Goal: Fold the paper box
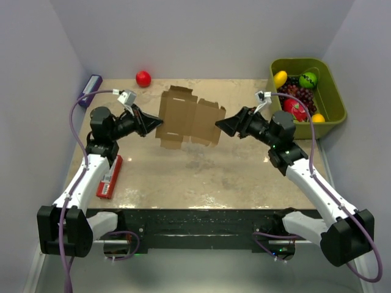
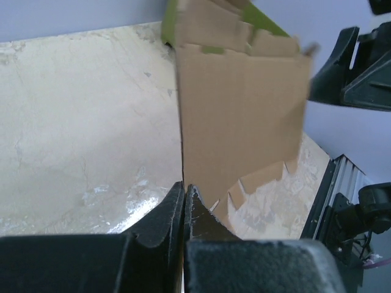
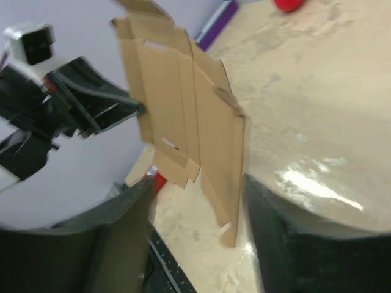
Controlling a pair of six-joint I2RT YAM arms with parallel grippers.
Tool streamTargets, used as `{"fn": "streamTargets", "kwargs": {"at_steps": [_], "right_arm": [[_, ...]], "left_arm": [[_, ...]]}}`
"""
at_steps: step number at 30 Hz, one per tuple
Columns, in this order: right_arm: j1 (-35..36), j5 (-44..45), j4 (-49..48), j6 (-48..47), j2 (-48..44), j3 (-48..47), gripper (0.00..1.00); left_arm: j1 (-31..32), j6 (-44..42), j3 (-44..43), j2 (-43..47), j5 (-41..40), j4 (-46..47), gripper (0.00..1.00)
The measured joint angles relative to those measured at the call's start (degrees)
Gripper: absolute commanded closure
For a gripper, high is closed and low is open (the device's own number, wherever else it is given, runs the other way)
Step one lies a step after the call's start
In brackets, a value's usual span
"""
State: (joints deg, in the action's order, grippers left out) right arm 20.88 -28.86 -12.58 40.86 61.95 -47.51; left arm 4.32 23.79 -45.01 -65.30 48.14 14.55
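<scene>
The paper box (image 1: 188, 121) is an unfolded brown blank with creased panels and tabbed flaps. It hangs above the surface (image 1: 201, 177), well over to the left-arm side of the green bin (image 1: 324, 126) and between the 2 arms. The left gripper (image 1: 157, 124) has its jaws pressed together on the blank's edge farthest from the bin; in the left wrist view the 2 fingers meet with the thin card pinched between them. The right gripper (image 1: 219, 126) sits at the blank's edge nearest the bin with its jaws spread wide. In the right wrist view that edge stands in the gap between the 2 fingers, apart from both, so only the left gripper holds the blank. The bin holds fruit and stands at the far corner of the surface. A red ball (image 1: 143, 78) lies along the far edge, beyond the blank from the bin. A purple box (image 1: 91, 87) lies farther out still, and a flat red packet (image 1: 110, 177) lies under the left arm.
</scene>
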Motion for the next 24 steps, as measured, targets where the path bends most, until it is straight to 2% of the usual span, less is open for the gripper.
{"fn": "streamTargets", "kwargs": {"at_steps": [2, 4, 8, 12, 20, 24], "right_arm": [[0.1, 3.9, 5.9, -4.7, -0.3, -2.6, 0.07], [0.1, 7.6, 11.6, -10.4, -1.4, -5.7, 0.07], [0.0, 9.9, 18.8, -19.3, -4.0, -11.1, 0.12], [1.1, 9.8, 22.6, -26.6, -4.1, -15.5, 0.14], [14.3, 12.0, 32.1, -38.3, 4.5, -23.2, 0.23], [18.1, 16.2, 34.6, -41.7, 7.9, -24.7, 0.29]], "left_arm": [[0.2, -2.6, -1.2, -0.5, 0.2, -2.7, 1.00], [0.5, -5.7, -3.0, -1.9, 1.7, -6.0, 1.00], [2.8, -11.8, -6.8, -5.6, 4.0, -14.0, 1.00], [5.6, -16.6, -7.4, -6.4, 6.2, -20.0, 1.00], [8.4, -23.5, -9.4, -6.8, 8.6, -27.8, 1.00], [8.8, -25.1, -9.5, -6.8, 8.9, -29.8, 1.00]]}}
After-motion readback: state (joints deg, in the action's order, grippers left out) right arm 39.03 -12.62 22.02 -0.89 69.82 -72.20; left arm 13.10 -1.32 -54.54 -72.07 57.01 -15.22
